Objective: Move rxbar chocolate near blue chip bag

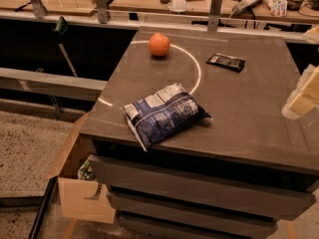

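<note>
The rxbar chocolate (pixel 226 61) is a small flat black bar lying at the far right of the grey tabletop (pixel 249 113). The blue chip bag (pixel 164 114) is a large crinkled dark blue and white bag lying near the table's front left edge, well apart from the bar. My gripper (pixel 302 95) shows as pale fingers at the right edge of the view, above the table's right side, to the right of and nearer than the bar. It holds nothing that I can see.
A round orange fruit (pixel 159 44) sits at the far left of the table, on a white painted arc (pixel 198 72). Drawers are below the tabletop. An open cardboard box (pixel 75 183) stands on the floor at the left. Cluttered desks run along the back.
</note>
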Tool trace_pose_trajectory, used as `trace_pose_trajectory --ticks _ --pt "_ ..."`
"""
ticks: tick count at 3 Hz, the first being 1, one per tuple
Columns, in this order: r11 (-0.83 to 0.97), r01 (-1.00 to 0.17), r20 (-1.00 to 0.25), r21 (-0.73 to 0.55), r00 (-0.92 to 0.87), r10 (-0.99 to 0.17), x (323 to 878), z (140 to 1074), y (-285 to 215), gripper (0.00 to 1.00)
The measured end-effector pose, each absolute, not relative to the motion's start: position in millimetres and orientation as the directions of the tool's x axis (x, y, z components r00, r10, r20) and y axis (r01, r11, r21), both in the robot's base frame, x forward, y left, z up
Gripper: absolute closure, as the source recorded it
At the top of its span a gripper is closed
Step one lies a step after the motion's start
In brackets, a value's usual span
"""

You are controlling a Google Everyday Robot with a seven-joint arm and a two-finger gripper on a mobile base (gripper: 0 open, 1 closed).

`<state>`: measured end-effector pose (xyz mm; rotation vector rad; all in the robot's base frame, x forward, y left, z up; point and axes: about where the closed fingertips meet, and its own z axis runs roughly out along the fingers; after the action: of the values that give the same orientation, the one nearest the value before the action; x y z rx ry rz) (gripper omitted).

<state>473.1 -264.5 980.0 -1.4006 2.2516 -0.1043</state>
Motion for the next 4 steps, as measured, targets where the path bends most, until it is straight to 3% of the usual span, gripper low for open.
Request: trace_pose_trajectory --ticks 2,3,4 --pt "0.641 -0.68 -0.539 -0.357 -0.41 -0.735 556.5 980.8 -332.3 0.0" --pt "0.632 -0.715 -0.597 -0.299 -0.377 -0.708 618.8 943.7 -343.2 0.0" --pt "0.633 -0.717 -0.603 -0.292 -0.375 -0.704 625.7 938.3 -341.3 0.0"
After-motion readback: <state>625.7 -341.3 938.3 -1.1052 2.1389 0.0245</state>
